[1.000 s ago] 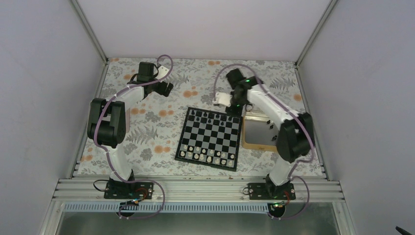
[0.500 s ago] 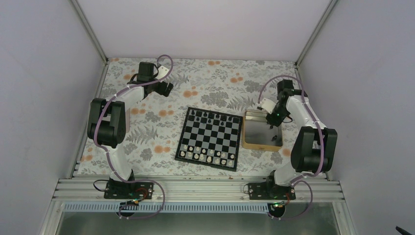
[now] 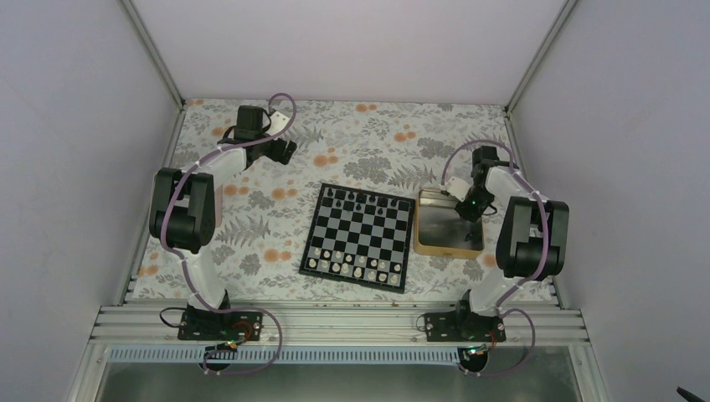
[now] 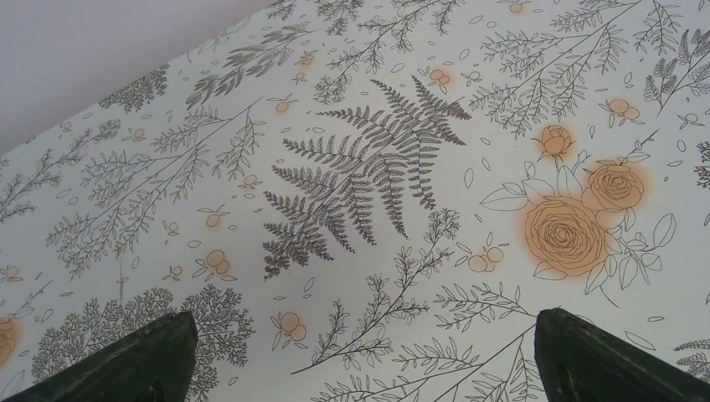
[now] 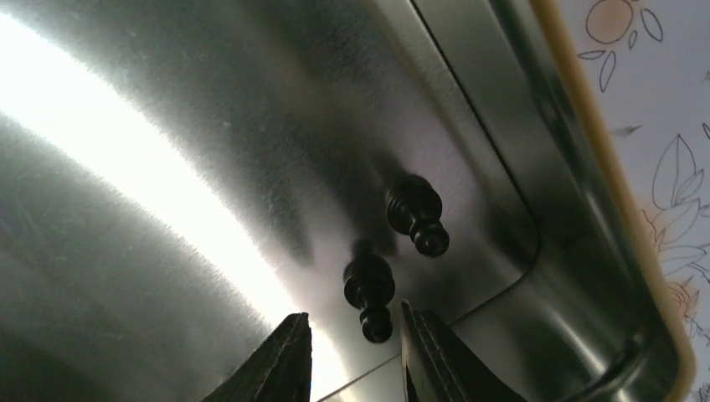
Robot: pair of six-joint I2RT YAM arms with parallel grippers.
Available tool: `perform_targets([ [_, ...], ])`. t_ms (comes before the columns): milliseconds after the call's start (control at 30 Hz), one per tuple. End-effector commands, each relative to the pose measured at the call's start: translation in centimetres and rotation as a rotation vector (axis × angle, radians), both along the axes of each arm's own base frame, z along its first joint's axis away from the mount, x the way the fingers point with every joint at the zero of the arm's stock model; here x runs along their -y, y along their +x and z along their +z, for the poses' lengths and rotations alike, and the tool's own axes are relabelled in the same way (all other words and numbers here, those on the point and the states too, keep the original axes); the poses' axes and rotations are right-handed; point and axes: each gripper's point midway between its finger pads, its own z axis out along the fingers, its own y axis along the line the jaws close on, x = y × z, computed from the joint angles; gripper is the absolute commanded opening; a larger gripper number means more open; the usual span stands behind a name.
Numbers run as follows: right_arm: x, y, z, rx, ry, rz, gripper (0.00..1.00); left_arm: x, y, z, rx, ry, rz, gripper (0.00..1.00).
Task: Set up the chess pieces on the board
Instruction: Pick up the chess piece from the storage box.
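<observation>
Right gripper (image 5: 352, 322), narrowly parted, hangs over two black pieces (image 5: 368, 285) only its wrist view shows.

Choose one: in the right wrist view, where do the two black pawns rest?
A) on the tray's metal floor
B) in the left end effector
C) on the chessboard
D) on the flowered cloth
A: both black pawns sit in the tray, on its floor near a corner, ahead of the right end effector.

Left fingers (image 4: 126, 360) spread wide, right fingers (image 5: 280, 368) narrowly parted, right wrist (image 3: 484, 177) angled downward
</observation>
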Motion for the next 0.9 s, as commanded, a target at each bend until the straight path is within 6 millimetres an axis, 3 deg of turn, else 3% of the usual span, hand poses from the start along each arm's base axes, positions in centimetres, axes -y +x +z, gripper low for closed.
perform_targets([
  [0,0.7,0.6,-0.6,0.005,-0.022,0.004,0.3,0.4,0.1,1.2,0.032,-0.019,-0.014,1.0],
  [333,1.0,0.4,-1.7,-0.042,-0.03,-0.002,0.13,0.5,0.0,0.9,0.023,-0.019,-0.019,1.0],
  [433,1.0,0.8,-1.1,-0.031,-0.029,-0.011,0.05,0.5,0.0,0.9,0.025,-0.02,-0.021,1.0],
  [600,0.6,1.2,1.3,0.0,-0.033,-0.003,0.04,0.5,0.0,0.8,0.022,-0.02,-0.02,1.0],
  [700,-0.7,1.8,3.2,0.027,-0.041,0.025,0.04,0.6,0.0,0.9,0.024,-0.022,-0.023,1.0],
  [867,-6.0,3.1,6.2,0.063,-0.024,0.141,0.05,0.5,0.0,1.1,0.026,-0.02,-0.022,1.0],
])
